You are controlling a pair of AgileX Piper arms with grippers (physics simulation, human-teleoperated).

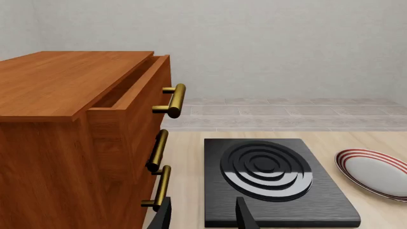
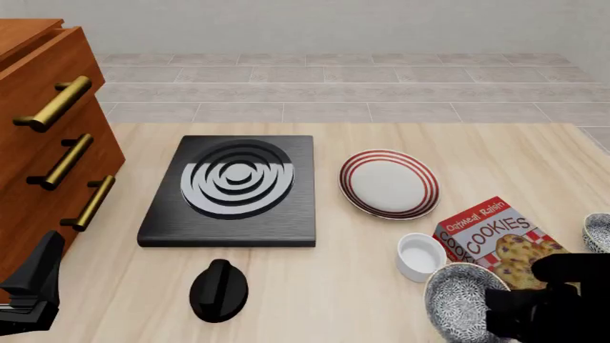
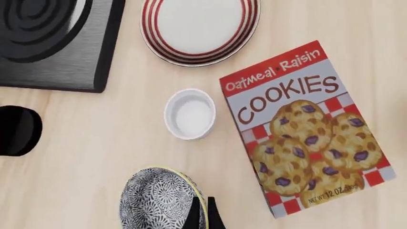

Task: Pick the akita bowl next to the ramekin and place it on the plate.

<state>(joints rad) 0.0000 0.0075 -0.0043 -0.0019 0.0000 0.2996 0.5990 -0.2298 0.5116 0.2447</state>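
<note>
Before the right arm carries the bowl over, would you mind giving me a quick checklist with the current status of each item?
1. Right gripper closed on the rim of the akita bowl: ok, fingers look pinched together at its edge.
2. Correct bowl chosen: ok, it sits beside the ramekin; the second patterned bowl is at the table's right edge.
3. Bowl lifted off the table: cannot tell; it looks tilted in the wrist view.
4. Plate free to receive it: ok, nothing on it.
5. Path to the plate: not ok, the ramekin and the cookie box lie between, so lift over them.
6. Left gripper out of the way: ok, open near the stove.
</note>
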